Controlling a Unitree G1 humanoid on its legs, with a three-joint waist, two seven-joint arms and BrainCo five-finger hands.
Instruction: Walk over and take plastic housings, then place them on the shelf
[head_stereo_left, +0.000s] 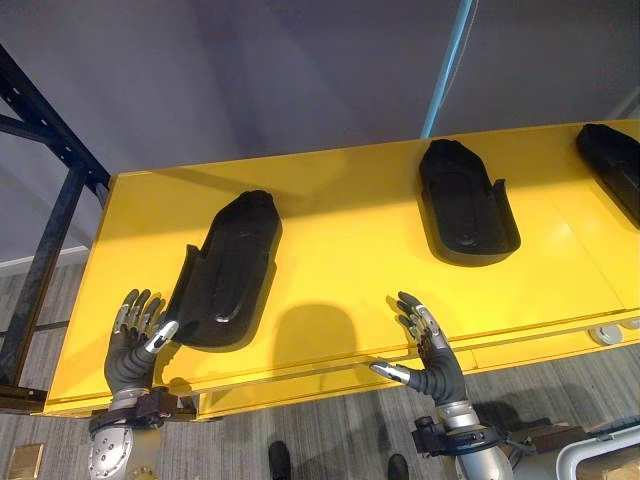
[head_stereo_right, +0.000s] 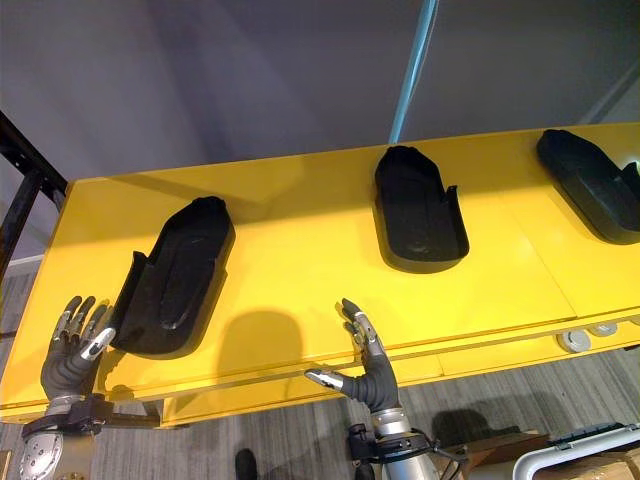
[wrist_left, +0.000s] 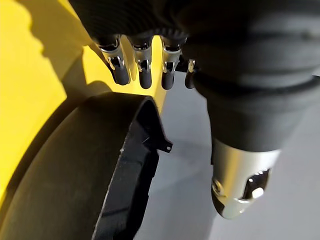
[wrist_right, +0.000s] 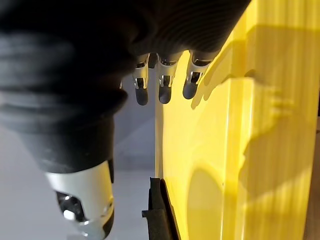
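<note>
Lying hollow-side up, long black housing (head_stereo_left: 225, 265), perhaps glossy

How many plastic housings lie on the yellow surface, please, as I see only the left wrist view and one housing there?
Observer: Three: the left housing beside the left hand, a middle housing, and a right housing further right on the yellow surface.
Operator: Thank you; is the other hand holding anything?
Observer: No, the right hand is open and empty above the front edge, apart from every housing.
</note>
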